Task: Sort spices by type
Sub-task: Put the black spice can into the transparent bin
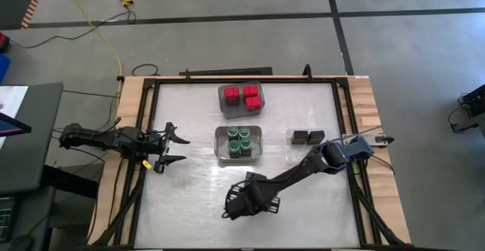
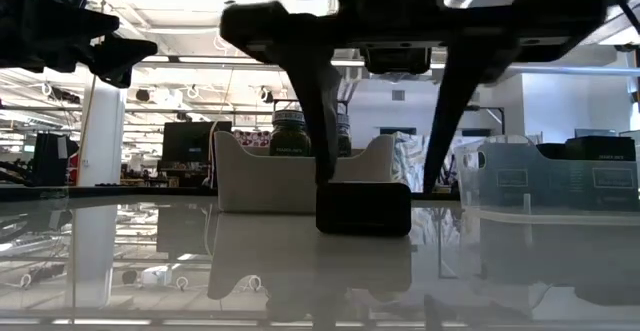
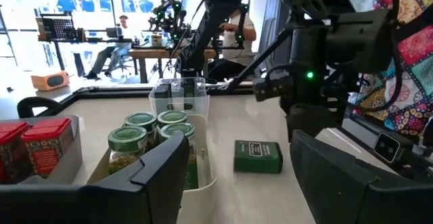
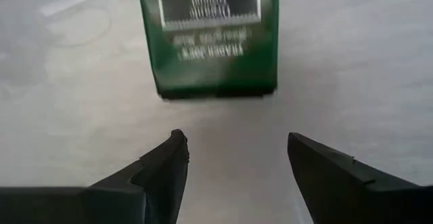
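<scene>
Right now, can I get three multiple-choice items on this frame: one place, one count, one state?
1. Where is the loose tin?
A. in the bin of red tops
B. on the bare table under the right gripper
C. in the left gripper

2. How many jars are in the middle bin?
A. two
B. four
C. six

3. How is the right gripper?
A. open
B. shut on the tin
C. shut on a jar

Key:
1 B: the tin lies flat on the table below the right gripper.
2 B: four green-lidded jars fill the bin.
3 A: its fingers are spread, touching nothing.

The left gripper waits open at the left.
</scene>
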You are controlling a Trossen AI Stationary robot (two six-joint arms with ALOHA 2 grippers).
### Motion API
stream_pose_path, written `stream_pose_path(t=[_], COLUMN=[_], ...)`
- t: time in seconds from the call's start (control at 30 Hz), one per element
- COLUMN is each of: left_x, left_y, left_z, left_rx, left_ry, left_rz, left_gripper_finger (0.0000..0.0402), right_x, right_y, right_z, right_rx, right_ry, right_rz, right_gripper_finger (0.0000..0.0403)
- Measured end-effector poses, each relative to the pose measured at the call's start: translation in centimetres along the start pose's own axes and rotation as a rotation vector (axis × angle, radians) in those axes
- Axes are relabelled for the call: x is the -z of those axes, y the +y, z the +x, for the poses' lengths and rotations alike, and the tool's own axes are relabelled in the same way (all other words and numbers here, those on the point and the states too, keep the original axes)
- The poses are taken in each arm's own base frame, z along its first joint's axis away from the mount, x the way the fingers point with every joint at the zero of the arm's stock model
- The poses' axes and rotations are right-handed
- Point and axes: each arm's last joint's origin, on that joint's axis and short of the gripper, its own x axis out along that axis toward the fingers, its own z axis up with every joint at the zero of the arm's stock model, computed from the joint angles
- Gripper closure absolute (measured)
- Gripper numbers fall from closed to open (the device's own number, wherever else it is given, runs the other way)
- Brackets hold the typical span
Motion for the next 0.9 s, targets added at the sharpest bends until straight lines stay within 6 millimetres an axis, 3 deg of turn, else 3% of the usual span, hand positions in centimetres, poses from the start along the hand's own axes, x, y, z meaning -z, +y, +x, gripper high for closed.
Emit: stream_pose_path(t=[0.27,0.53,0.9], left_x=[0.0,0.0,0.0], left_y=[0.0,0.0,0.0], left_z=[0.0,0.0,0.0], left_rx=[0.000,0.000,-0.001], left_ry=[0.000,0.000,0.000], left_rz=[0.000,0.000,0.000], left_gripper_finger=[0.0155,0.0155,0.0155], right_x=[-0.5,-0.1,0.4], right_y=[0.9,0.5,0.1], right_z=[0.1,0.1,0.0], right_rx=[-0.024,-0.017,-0.018], right_ry=[0.031,0.024,0.024], right_rz=[-0.010,-0.020,-0.009], right_gripper_finger=[0.0126,0.0119,0.0008])
